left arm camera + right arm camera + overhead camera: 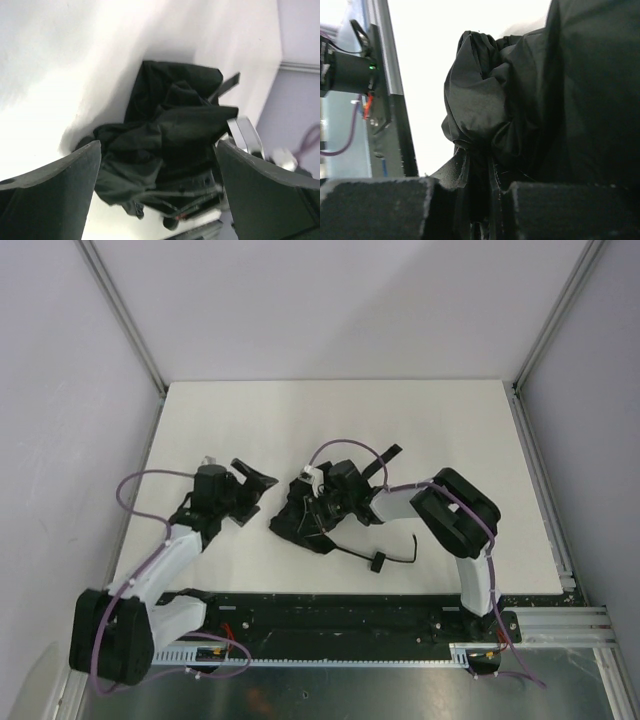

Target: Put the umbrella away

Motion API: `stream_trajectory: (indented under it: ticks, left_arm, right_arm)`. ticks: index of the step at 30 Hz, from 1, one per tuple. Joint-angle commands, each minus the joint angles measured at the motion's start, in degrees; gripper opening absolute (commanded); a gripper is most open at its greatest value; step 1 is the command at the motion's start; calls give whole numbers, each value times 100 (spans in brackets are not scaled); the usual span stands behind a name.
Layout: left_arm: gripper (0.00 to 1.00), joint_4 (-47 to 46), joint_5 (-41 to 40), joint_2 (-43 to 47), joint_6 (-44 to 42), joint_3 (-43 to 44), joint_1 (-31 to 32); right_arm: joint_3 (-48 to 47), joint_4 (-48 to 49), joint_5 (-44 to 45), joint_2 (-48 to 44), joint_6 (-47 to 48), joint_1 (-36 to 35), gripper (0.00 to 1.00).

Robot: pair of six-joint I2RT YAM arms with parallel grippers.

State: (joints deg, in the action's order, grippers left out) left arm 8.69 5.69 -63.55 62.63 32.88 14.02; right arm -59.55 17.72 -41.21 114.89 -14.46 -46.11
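The black folding umbrella lies crumpled on the white table, just in front of the arms. Its strap and small knob trail toward the near edge. My right gripper is down on the umbrella; in the right wrist view its gripper is shut on a bunched fold of the canopy. My left gripper is open, just left of the umbrella and not touching it. In the left wrist view the umbrella fills the space ahead of the open gripper.
The black mounting rail runs along the near table edge, close to the strap. Grey walls and aluminium posts close in the table on the left, back and right. Purple cables loop over both arms.
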Motion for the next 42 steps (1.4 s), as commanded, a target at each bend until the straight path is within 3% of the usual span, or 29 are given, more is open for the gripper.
stream_trajectory:
  ticks: [1, 5, 10, 17, 23, 26, 33, 38, 42]
  left_arm:
    - [99, 33, 1073, 618, 724, -739, -139]
    - [99, 35, 1397, 1198, 1621, -1412, 145]
    - [99, -5, 498, 1860, 2650, -1841, 746]
    - [99, -674, 60, 1010, 2931, -1811, 943]
    - [95, -1164, -718, 275, 3085, -1778, 1472]
    - [85, -1470, -982, -209, 2989, -1813, 1535]
    - [51, -2077, -1248, -1081, 2638, -1934, 1568]
    - [19, -2202, -1252, -1189, 2208, -1890, 1569]
    - [9, -2185, -1162, -1114, 2013, -1892, 1574]
  right_arm:
    - [411, -899, -502, 816, -1198, 161, 0]
    - [409, -340, -781, 1100, -2097, 258, 0]
    - [421, 381, -998, 1275, -2749, 295, 0]
    - [506, 1076, -1132, 1280, -3240, 307, 0]
    - [589, 1527, -1227, 1328, -3515, 310, 0]
    - [593, 1652, -1275, 1332, -3580, 307, 0]
    - [594, 1574, -1359, 1305, -3441, 295, 0]
    - [598, 1459, -1512, 1296, -3163, 242, 0]
    - [594, 1355, -1428, 1151, -3019, 257, 0]
